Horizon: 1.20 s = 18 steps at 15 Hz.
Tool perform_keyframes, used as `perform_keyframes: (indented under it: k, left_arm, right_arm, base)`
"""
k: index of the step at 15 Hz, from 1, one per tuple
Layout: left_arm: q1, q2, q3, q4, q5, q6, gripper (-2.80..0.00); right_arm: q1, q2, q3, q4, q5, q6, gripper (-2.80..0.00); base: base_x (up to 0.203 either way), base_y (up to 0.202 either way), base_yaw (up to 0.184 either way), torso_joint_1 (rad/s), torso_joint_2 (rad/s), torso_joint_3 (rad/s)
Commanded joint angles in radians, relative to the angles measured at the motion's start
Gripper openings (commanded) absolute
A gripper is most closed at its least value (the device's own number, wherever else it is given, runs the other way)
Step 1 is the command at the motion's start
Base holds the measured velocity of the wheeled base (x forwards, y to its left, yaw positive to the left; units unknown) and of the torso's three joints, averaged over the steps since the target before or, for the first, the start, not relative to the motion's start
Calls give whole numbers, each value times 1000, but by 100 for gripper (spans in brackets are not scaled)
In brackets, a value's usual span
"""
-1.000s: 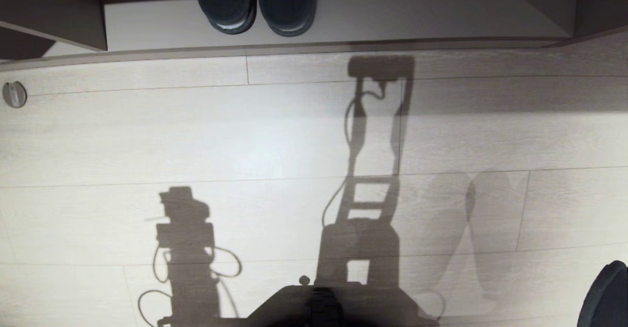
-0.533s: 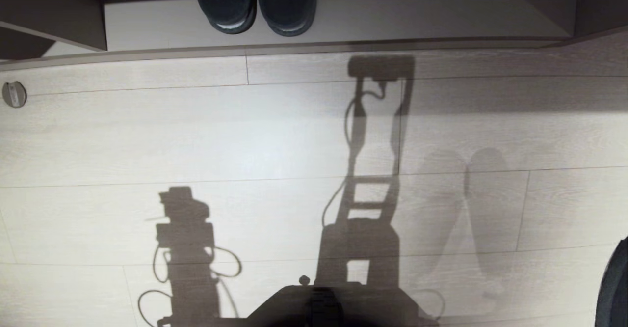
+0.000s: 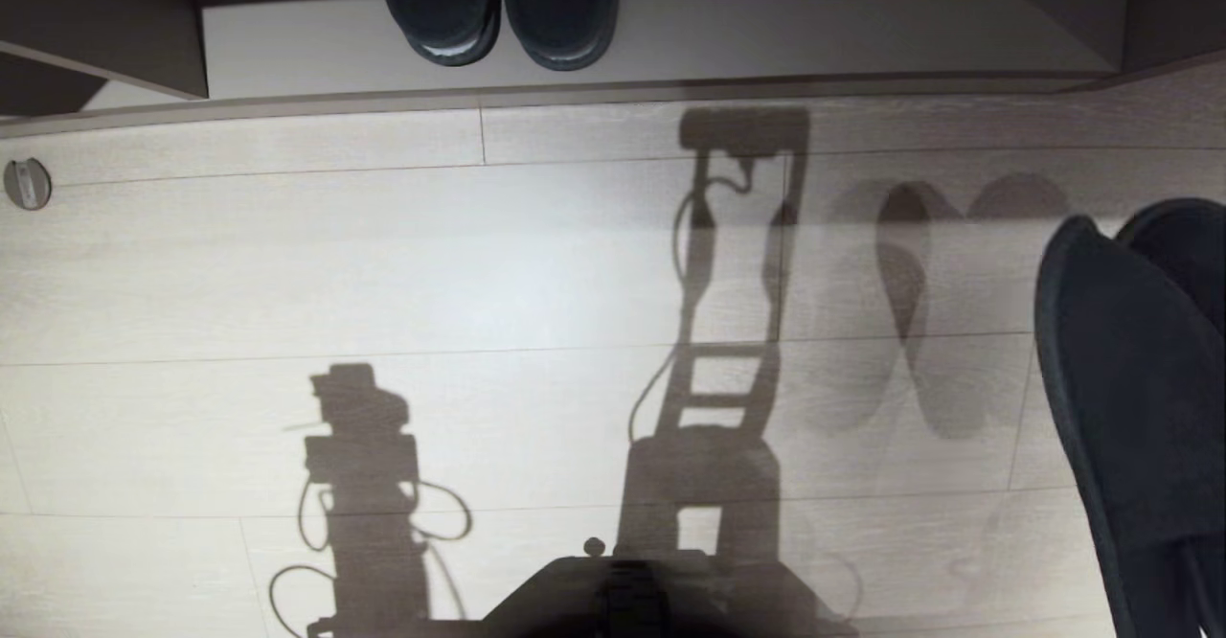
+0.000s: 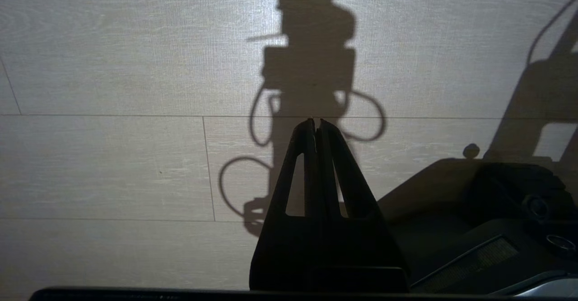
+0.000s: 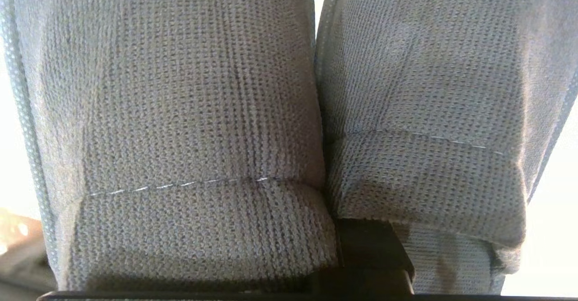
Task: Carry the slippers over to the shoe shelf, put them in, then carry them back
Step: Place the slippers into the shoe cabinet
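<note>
The slippers (image 3: 1135, 398) hang in the air at the right edge of the head view, above the pale wood-look floor (image 3: 383, 264), with the rounded toes pointing toward the shoe shelf (image 3: 766, 34) but well apart from it. In the right wrist view the two slippers (image 5: 289, 124) fill almost the whole picture, side by side and touching along their inner edges, and their finely ribbed grey-blue fabric and a thin line of pale stitching across each band are clear. The right gripper (image 5: 361, 256) shows only as a dark piece between the bands at the near edge of that view; its jaws are pressed together on the slippers and carry them as a pair. Their two soft shadows lie on the floor to the left of them. The shoe shelf runs along the top of the head view, with a light floor board and an upright divider (image 3: 105, 25) near its left end. On that board stands another pair, shiny black sandals (image 3: 498, 6), toes toward the robot, to the left of the middle. The left gripper (image 4: 317, 124) hangs over the floor beside the robot's dark base (image 4: 496, 210), its fingers closed together and holding nothing. A small round metal fitting (image 3: 26, 183) sits on the floor at the far left.
</note>
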State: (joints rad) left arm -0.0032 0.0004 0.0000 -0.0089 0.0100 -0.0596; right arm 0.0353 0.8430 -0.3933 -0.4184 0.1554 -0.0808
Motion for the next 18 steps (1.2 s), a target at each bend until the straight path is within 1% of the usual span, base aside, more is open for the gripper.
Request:
perform_keyframes:
  k: [1,5,7,10,14,17,18]
  left_arm:
    - [0,-2,0,0,1,0,-280]
    - [0,-2,0,0,-1,1,-280]
    - [1,-1,0,0,-1,3,-280]
    - [0,0,1,0,-1,4,-280]
    - [0,0,0,0,-1,7,-280]
    - [0,0,1,0,-1,11,-280]
    - [0,0,0,0,-1,11,-280]
  right_arm:
    - [14,228,-91,-41,6,-1,-280]
    - [47,504,-356,-257,8,-7,-280]
    - [54,588,-472,-316,4,-9,-280]
    - [56,686,-638,-331,3,-7,-280]
    - [57,777,-789,-334,11,-5,-280]
    - [57,830,-869,-334,14,-1,-280]
    - [57,853,-921,-334,13,-1,-280]
  base:
    - [0,0,0,0,0,0]
    - [0,0,0,0,0,0]
    - [0,0,0,0,0,0]
    - [0,0,0,0,0,0]
    - [0,0,0,0,0,0]
    - [0,0,0,0,0,0]
    - [0,0,0,0,0,0]
